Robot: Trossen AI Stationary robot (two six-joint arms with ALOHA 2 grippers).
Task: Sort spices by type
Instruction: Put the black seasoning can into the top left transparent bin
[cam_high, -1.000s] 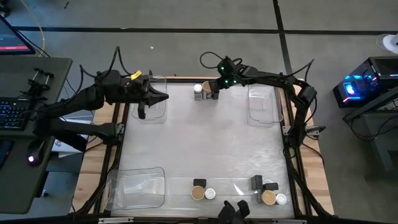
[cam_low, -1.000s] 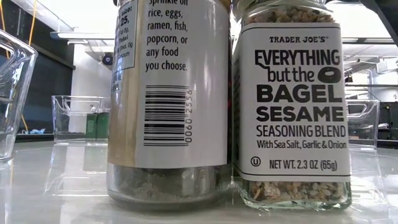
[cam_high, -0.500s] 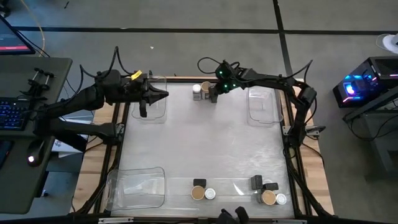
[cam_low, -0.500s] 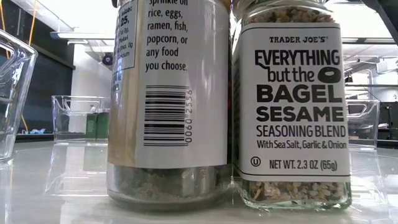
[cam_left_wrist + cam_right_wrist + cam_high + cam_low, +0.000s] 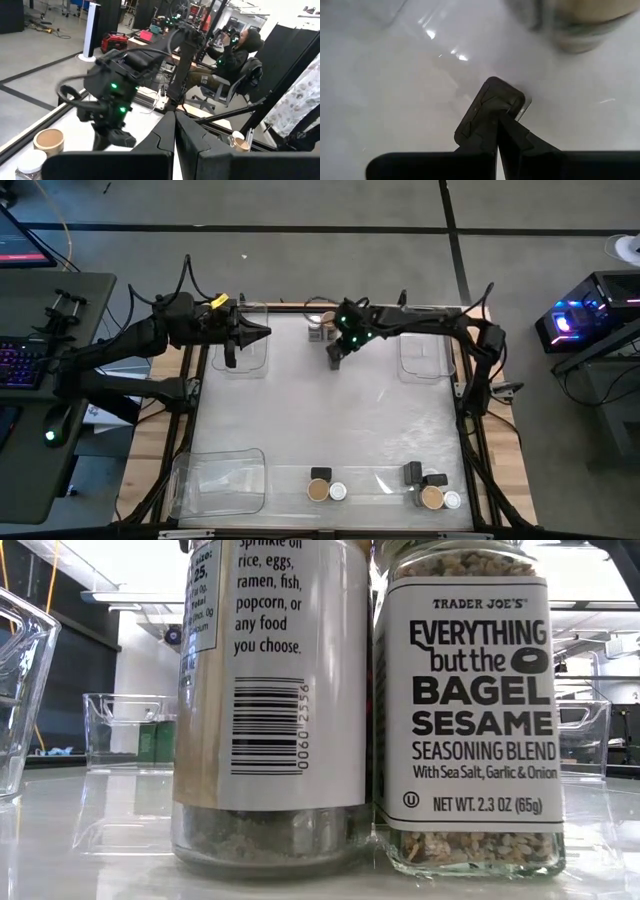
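Note:
My right gripper [image 5: 335, 352] hovers over the far middle of the table, shut on a small black boxy spice container [image 5: 492, 106]. Just behind it, at the far edge, stand a tan-topped jar [image 5: 49, 141] and a white-topped jar [image 5: 31, 162]. More spices stand along the near edge: a black box [image 5: 320, 474], a tan-topped jar [image 5: 317, 490] and a white-topped jar [image 5: 338, 492], with a similar group around a second tan-topped jar [image 5: 431, 497]. My left gripper [image 5: 262, 333] waits, shut, over the far-left clear bin [image 5: 248, 352]. My right gripper pinches the black boxy container by its dark top [image 5: 485, 112] between the two fingers, coming from above and pointing down. The container sits below the fingertips, upright. Whether its base is on the table or lifted off it, I cannot tell.
Clear bins sit at the far right [image 5: 422, 345], the near left [image 5: 220, 480] and along the near edge [image 5: 360, 478]. Two labelled jars [image 5: 270, 710] [image 5: 465, 710] fill the low view. The table's middle is bare. A person sits beyond the table [image 5: 235, 50].
My right gripper has moved from the group of jars at the far edge toward the table's near edge and a little to the left, taking the black boxy container with it. The white-topped and tan-topped jars have stayed at the far edge.

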